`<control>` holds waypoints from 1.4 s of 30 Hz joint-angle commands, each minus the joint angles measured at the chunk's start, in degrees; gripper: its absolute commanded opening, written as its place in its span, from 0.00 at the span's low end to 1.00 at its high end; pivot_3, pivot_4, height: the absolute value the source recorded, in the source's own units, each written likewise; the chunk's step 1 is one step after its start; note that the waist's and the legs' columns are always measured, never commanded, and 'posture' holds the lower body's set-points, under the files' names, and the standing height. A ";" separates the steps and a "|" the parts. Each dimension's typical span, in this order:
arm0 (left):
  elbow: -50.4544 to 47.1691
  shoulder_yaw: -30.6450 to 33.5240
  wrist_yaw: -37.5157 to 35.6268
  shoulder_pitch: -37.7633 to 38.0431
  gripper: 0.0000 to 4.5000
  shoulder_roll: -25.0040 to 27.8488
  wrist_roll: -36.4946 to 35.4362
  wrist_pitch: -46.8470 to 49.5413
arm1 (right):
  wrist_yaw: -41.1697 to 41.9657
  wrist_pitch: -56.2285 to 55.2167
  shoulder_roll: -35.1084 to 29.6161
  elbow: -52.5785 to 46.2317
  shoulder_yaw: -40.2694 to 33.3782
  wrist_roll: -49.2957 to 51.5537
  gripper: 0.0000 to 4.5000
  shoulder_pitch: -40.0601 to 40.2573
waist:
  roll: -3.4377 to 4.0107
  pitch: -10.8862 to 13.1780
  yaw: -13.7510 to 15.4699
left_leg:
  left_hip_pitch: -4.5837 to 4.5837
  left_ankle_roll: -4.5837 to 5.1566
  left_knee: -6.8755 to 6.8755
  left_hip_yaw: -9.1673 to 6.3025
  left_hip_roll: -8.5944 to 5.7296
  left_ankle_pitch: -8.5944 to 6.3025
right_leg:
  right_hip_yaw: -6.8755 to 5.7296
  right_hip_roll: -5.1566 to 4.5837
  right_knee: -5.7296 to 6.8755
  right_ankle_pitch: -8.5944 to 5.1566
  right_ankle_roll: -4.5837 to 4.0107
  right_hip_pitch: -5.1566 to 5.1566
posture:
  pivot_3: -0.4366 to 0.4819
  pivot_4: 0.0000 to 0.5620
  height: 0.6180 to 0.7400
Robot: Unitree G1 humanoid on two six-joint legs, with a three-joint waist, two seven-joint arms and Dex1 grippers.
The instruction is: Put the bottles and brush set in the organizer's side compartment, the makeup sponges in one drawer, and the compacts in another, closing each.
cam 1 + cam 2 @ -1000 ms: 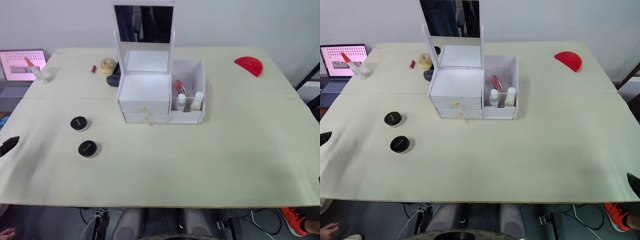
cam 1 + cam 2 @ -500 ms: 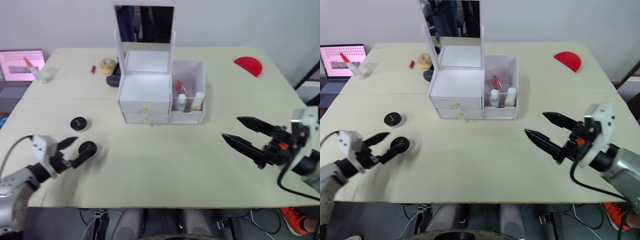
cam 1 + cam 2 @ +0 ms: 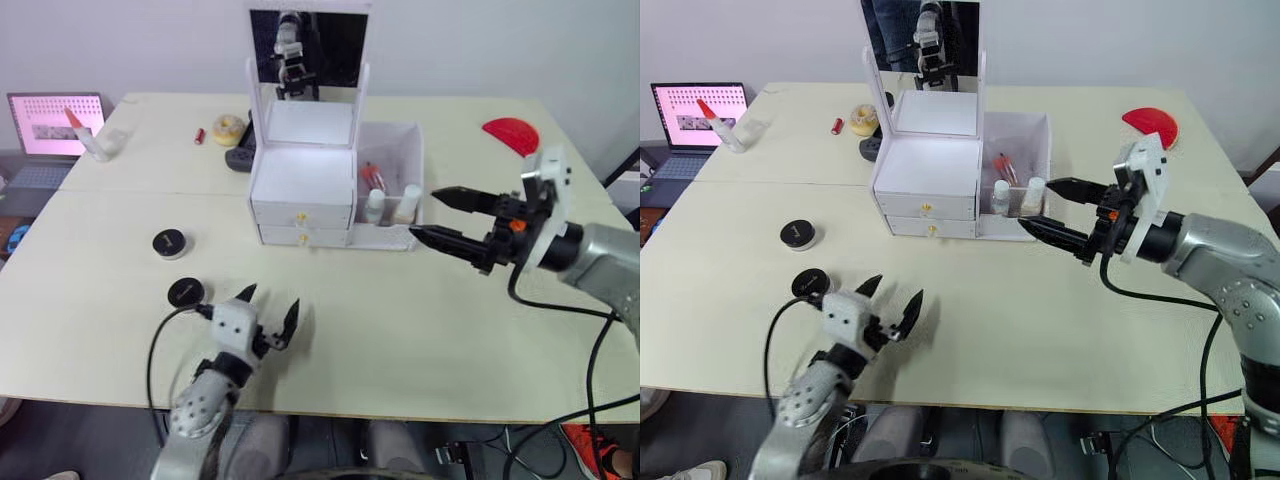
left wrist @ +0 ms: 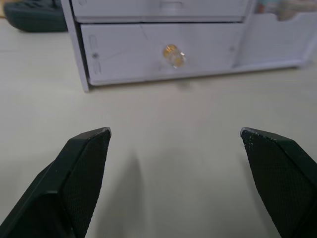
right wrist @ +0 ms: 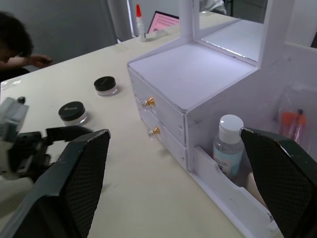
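The white organizer stands mid-table with its mirror upright and both gold-knobbed drawers shut. Its side compartment holds the clear bottle, the tan bottle and the brush set. Two black compacts lie on the table to the left. My left gripper is open and empty, low over the table right of the nearer compact, facing the drawers. Open and empty, my right gripper hovers just right of the side compartment's front wall. The makeup sponges are out of view.
A laptop and a pink-tipped white tube sit at the far left. A yellow roll, a small red item and a dark object lie behind the organizer. A red semicircular piece is far right. A person sits at the near left corner of the table.
Both arms have come in over the table. The left gripper moved right, past the nearer compact; the right gripper moved left up to the side compartment. The camera view shifted slightly.
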 commanded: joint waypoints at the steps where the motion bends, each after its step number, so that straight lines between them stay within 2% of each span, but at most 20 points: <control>1: 4.86 -2.05 2.51 -3.59 0.98 -2.17 1.96 -4.71 | 2.51 -0.69 -0.49 0.64 0.40 -2.12 1.00 -1.84 | 0.00 0.00 -0.05 | -0.01 0.00 0.00 -0.01 0.00 0.00 | -0.01 0.07 0.00 0.00 0.01 0.00 | 0.48 0.27 1.00; 6: 12.05 -3.11 5.58 -13.09 0.98 -5.69 3.88 -6.19 | 2.57 0.62 0.05 -0.59 -0.23 -1.86 1.00 -2.25 | 0.01 0.01 0.01 | -0.06 0.06 0.03 0.02 0.00 -0.04 | 0.01 0.12 -0.01 0.13 0.23 -0.06 | 0.48 0.27 1.00; 10: 15.59 -3.70 6.12 -16.65 0.98 -6.57 3.49 -7.43 | 2.16 1.13 0.16 -1.54 -1.05 -1.81 1.00 -1.75 | 0.01 0.00 -0.11 | -0.06 0.09 0.04 0.03 -0.01 -0.05 | 0.03 0.12 -0.01 0.14 0.24 -0.05 | 0.48 0.27 1.00; 30: 23.11 -3.53 8.96 -22.14 0.98 -6.86 3.74 -10.29 | 1.19 2.45 0.53 -3.07 -2.48 -2.74 1.00 -0.18 | 0.01 0.01 -0.02 | -0.07 0.11 0.04 0.07 -0.01 -0.07 | 0.07 0.13 -0.01 0.15 0.26 -0.08 | 0.48 0.27 1.00; 33: 23.94 -3.36 9.20 -22.78 0.80 -6.90 3.59 -10.72 | 1.03 2.74 0.61 -3.30 -2.76 -2.53 1.00 -0.21 | 0.01 0.01 0.00 | -0.07 0.11 0.04 0.06 -0.01 -0.07 | 0.07 0.14 -0.01 0.15 0.26 -0.08 | 0.48 0.27 1.00; 39: 25.02 -3.14 9.36 -23.23 0.08 -6.78 3.21 -11.62 | 0.56 2.88 1.03 -3.97 -3.30 -2.29 1.00 0.75 | 0.01 0.01 0.01 | -0.07 0.11 0.04 0.06 -0.01 -0.07 | 0.07 0.13 -0.01 0.15 0.26 -0.08 | 0.48 0.27 1.00; 40: 25.23 -3.17 9.35 -23.30 0.02 -6.79 3.19 -11.72 | 0.46 2.93 1.11 -4.21 -3.38 -2.22 1.00 1.01 | 0.00 0.01 0.01 | -0.08 0.11 0.04 0.07 -0.01 -0.07 | 0.08 0.13 -0.01 0.15 0.26 -0.09 | 0.48 0.27 1.00; 42: 25.49 -3.24 9.24 -23.34 0.01 -6.77 3.14 -11.90 | 0.34 3.00 1.19 -4.42 -3.47 -2.20 1.00 1.28 | 0.00 0.01 0.03 | -0.08 0.11 0.04 0.06 -0.01 -0.07 | 0.08 0.13 -0.01 0.15 0.27 -0.09 | 0.48 0.27 1.00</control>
